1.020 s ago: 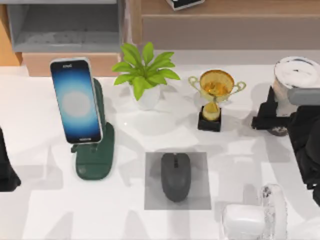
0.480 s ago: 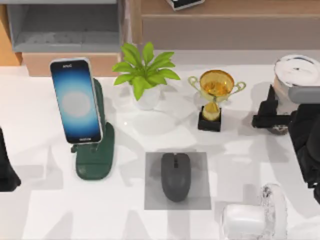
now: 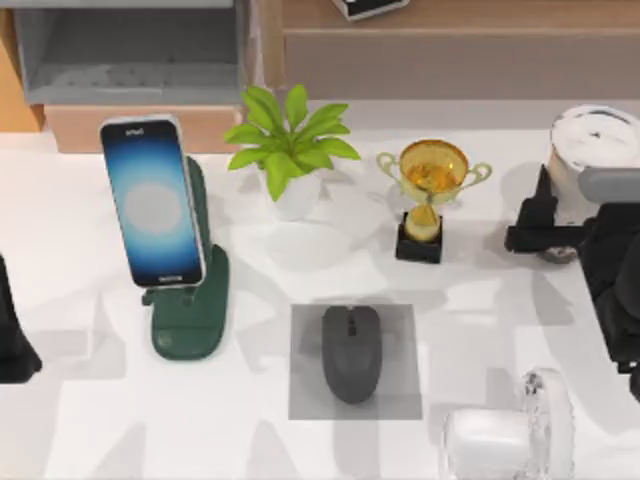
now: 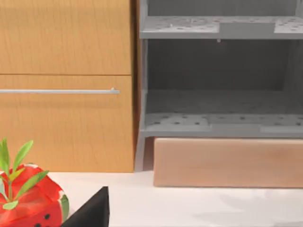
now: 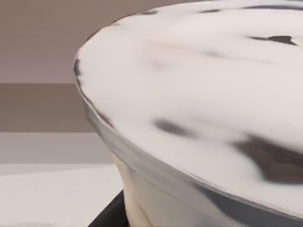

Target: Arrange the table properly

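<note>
The broad, glossy white table (image 3: 480, 300) filled the lower part of the top view, in front of a light wooden shelf unit with a grey compartment (image 3: 130, 55). On it stood a phone with a glowing blue screen (image 3: 152, 203) on a dark green stand (image 3: 192, 310), a leafy green plant in a white pot (image 3: 290, 150), a gold trophy on a black base (image 3: 428, 195), and a dark grey mouse (image 3: 351, 352) on a small grey square mat (image 3: 310, 385).

At the table's right edge the right gripper (image 3: 545, 232) was holding a white marbled cup (image 3: 595, 150). The right wrist view showed that cup's rim (image 5: 199, 118) close up. The left arm (image 3: 12, 335) sat parked at the left edge. The left wrist view added a red strawberry-like object with green leaves (image 4: 33, 203), cut off at the edge.
</note>
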You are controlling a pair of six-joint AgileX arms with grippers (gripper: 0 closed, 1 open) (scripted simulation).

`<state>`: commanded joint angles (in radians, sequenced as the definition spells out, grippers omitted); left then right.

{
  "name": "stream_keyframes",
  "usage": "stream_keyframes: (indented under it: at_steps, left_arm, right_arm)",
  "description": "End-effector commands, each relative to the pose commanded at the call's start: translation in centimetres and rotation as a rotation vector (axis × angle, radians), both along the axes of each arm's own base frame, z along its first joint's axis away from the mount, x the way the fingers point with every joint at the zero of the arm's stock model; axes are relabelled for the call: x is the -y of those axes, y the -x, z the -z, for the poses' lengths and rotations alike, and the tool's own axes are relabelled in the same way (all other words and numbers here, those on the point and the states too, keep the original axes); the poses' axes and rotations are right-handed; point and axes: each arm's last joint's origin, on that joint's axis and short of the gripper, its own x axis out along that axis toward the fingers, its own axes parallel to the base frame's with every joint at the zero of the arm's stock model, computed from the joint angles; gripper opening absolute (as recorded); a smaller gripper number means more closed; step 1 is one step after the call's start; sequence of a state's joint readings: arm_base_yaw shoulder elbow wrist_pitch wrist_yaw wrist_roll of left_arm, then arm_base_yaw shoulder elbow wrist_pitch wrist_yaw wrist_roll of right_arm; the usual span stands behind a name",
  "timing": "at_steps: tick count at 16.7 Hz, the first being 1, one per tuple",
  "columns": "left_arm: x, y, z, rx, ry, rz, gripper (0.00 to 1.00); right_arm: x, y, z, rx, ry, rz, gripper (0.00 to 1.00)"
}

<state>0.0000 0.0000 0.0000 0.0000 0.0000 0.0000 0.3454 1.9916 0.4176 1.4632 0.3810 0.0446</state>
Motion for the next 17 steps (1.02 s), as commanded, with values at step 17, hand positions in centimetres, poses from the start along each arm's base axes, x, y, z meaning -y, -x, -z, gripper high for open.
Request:
stream_keyframes:
  at_steps: [17]
  left_arm:
    - [0.0,0.0,0.0,0.000,0.000,0.000,1.00]
  right_arm:
    - [9.3,-12.4,-14.8,0.253,0.008,0.046,0.00]
